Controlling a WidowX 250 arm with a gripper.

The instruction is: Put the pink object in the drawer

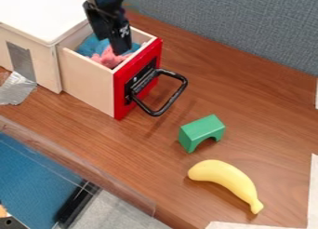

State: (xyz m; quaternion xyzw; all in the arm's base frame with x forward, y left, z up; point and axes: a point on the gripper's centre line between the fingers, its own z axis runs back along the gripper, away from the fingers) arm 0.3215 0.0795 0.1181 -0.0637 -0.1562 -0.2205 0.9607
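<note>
The black gripper (pixel 118 45) hangs down from the top edge into the open drawer, with its lower end right at the pink object. Inside the drawer (pixel 90 81), which has pale wooden sides and a red front, lies the pink object (pixel 109 59), soft-looking and irregular. It rests against blue material, and the gripper covers part of its upper side. Whether the gripper holds it, I cannot tell.
A black handle (pixel 177 94) juts from the drawer front. The white-topped cabinet (pixel 40 11) stands at upper left. On the table (pixel 248 111) are a green arch block (pixel 202 129) and a yellow banana (pixel 225 176). A grey fabric wall (pixel 236 28) rises behind.
</note>
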